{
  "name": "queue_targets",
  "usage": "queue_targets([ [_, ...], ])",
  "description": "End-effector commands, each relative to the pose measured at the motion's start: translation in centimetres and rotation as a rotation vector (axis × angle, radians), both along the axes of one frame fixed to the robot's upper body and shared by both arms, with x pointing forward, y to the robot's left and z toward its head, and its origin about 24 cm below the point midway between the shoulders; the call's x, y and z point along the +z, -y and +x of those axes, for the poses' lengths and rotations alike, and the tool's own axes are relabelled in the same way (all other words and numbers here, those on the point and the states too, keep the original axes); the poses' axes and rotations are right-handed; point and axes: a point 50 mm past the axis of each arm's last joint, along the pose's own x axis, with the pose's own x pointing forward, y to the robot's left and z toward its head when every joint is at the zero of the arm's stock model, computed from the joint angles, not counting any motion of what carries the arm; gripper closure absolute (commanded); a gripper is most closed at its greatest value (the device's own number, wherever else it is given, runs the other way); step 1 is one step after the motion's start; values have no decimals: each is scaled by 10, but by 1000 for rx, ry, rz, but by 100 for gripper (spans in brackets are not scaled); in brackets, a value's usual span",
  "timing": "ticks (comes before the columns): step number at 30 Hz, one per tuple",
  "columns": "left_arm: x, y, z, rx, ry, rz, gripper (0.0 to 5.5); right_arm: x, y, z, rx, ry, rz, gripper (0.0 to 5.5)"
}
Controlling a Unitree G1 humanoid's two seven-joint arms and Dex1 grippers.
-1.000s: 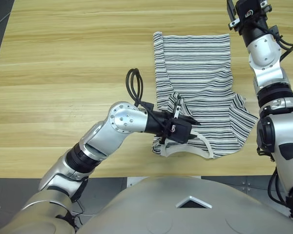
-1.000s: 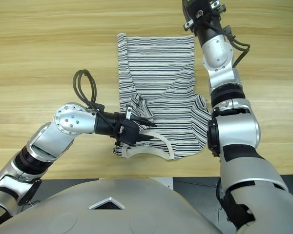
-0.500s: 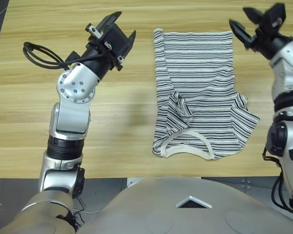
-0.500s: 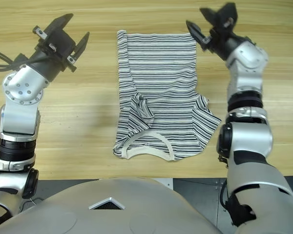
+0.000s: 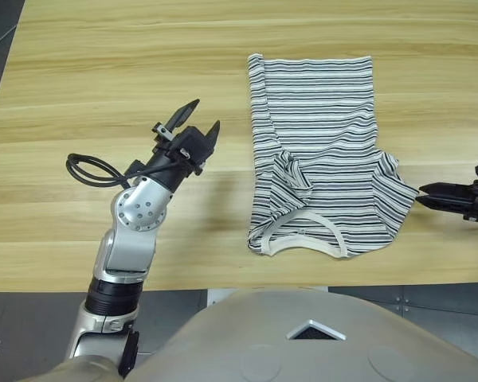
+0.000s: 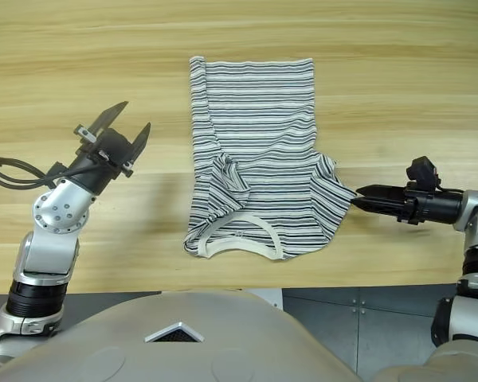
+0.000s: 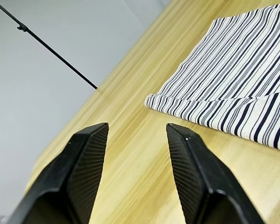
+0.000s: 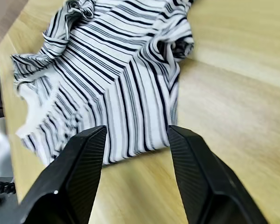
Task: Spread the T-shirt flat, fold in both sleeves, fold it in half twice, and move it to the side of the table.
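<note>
Both tools agape: left tool (image 5: pixel 205 114) beside T-shirt (image 5: pixel 319 135), right tool (image 8: pixel 136 130) at sleeve (image 8: pixel 144 98).

One thin black rod (image 7: pixel 56 56) against a grey wall (image 7: pixel 107 28)

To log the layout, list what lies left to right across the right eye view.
left gripper, jaws open → T-shirt → right gripper, its tips just beside the T-shirt's sleeve.
</note>
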Motion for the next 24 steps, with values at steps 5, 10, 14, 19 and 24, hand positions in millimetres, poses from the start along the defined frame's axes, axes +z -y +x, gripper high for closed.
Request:
queue_targets([
  [5,0,-2,-2,2,5,20,320,-16,3,-9,69,-82,-107,310],
  [10,-4,2,1,-4,-3,30,316,-20,-5,-6,96,-90,-64,401],
  [14,-11,10,2,-26,-24,23,316,-25,-5,-2,65,-71,-65,499],
  [19,-16,13,0,-37,-44,33,316,-30,-6,-1,75,-66,-74,536],
  [24,-21,14,1,-42,-49,47,316,-24,-11,4,119,-20,-23,536],
])
